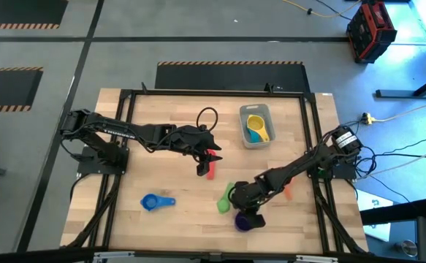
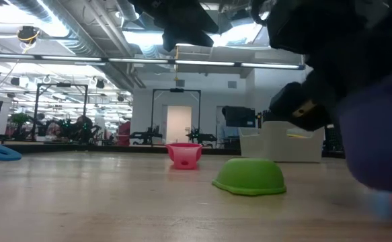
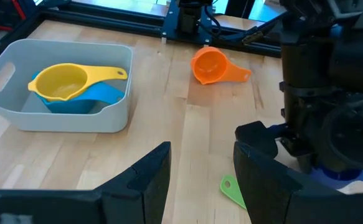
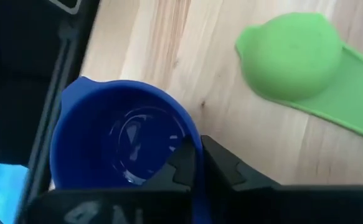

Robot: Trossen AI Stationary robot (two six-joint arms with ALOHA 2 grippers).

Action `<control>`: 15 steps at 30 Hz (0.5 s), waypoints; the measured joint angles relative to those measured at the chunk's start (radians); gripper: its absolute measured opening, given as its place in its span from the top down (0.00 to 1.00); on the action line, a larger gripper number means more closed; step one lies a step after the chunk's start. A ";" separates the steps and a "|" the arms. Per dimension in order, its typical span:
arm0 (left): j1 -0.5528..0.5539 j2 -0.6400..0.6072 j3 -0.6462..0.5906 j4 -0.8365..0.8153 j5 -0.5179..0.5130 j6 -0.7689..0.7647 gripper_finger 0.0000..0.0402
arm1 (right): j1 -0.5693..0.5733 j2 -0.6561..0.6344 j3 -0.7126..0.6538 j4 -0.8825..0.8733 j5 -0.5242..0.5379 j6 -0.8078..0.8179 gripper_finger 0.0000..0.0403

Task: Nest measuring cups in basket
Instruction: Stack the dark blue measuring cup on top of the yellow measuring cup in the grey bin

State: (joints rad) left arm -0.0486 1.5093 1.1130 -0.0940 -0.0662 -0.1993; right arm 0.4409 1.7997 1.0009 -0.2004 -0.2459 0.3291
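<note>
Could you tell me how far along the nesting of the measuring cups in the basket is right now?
Done: the yellow cup sits nested in the teal cup inside the basket. In hand: the right gripper is shut on the purple cup rim. The left gripper hangs open by the red cup. Left on the table: red, green cup, blue cup and orange cup.

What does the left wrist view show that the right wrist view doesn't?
Only the left wrist view shows the basket with the yellow cup nested in the teal cup, the orange cup lying on the table, and the left claw open over bare wood. Only the right wrist view shows the right claw shut on the purple cup's rim, and the green cup's upturned bowl. Both show the green cup, though the left wrist view catches just its handle, and the wooden table.
</note>
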 joint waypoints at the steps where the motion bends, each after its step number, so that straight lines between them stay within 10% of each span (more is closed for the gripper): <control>1: 0.000 0.000 0.000 0.000 0.000 0.000 0.58 | -0.002 -0.001 0.017 -0.020 0.001 0.007 0.96; 15: 0.000 0.000 0.000 -0.005 0.000 0.000 0.58 | -0.031 -0.099 0.394 -0.721 0.176 0.045 0.96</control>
State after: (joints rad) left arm -0.0490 1.5093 1.1130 -0.0990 -0.0662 -0.1996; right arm 0.4101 1.7007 1.3953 -0.9214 -0.0700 0.3740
